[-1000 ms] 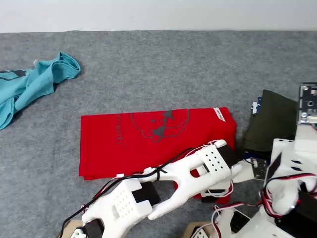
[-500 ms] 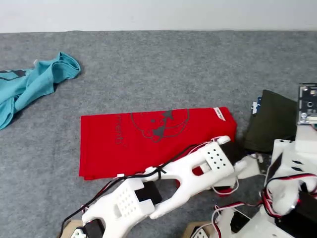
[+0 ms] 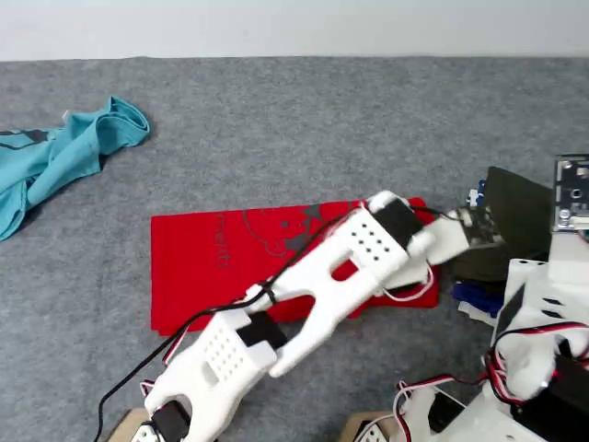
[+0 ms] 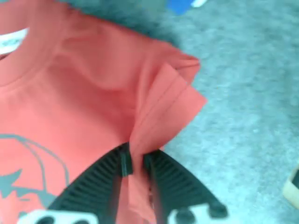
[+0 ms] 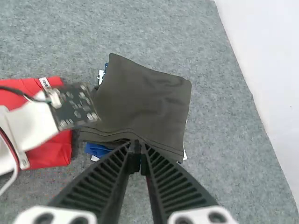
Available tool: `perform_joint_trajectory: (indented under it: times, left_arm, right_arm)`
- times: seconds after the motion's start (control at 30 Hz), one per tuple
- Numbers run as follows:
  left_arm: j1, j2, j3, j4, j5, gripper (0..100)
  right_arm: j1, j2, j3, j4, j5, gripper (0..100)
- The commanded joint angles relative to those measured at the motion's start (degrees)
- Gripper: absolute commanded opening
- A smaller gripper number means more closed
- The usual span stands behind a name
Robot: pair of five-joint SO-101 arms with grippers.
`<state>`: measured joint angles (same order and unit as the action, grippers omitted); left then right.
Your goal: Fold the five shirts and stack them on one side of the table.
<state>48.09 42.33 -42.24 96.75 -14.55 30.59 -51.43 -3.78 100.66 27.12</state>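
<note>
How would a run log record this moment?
left fingers: shut on red shirt | right fingers: shut over dark shirt | teal shirt: crumpled

Half-folded red shirt [image 3: 212, 267] mid-table, crumpled teal shirt [image 3: 64, 152], folded dark shirt [image 3: 520, 216]

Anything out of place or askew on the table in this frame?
The teal shirt lies crumpled and unfolded at the left of the table. On the right, the dark shirt sits skewed, with blue fabric poking out beneath. The left gripper pinches the red shirt at a bunched corner.
</note>
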Motion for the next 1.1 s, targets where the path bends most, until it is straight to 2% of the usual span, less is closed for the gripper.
perform_joint_trajectory:
  times: [0.0, 0.4, 0.53, 0.77, 1.07]
  left_arm:
    - [-1.93, -0.79, -2.07, 0.44, 0.18, 1]
    - [-8.44, -0.62, -1.54, -0.88, -3.34, 1]
    - [-10.02, 3.43, -2.07, -0.88, -5.89, 1]
    - [-13.10, 6.68, -2.24, -0.44, -3.34, 13]
    - [-14.68, 2.81, -7.25, -0.35, -3.25, 14]
  right_arm:
    - [0.66, 0.13, 0.00, 2.24, 0.26, 1.4]
    - [0.66, 0.13, 0.00, 2.24, 0.26, 1.4]
    - [0.66, 0.13, 0.00, 2.24, 0.26, 1.4]
    - [0.66, 0.13, 0.00, 2.24, 0.26, 1.4]
    - [0.66, -0.13, 0.00, 2.33, 0.26, 1.4]
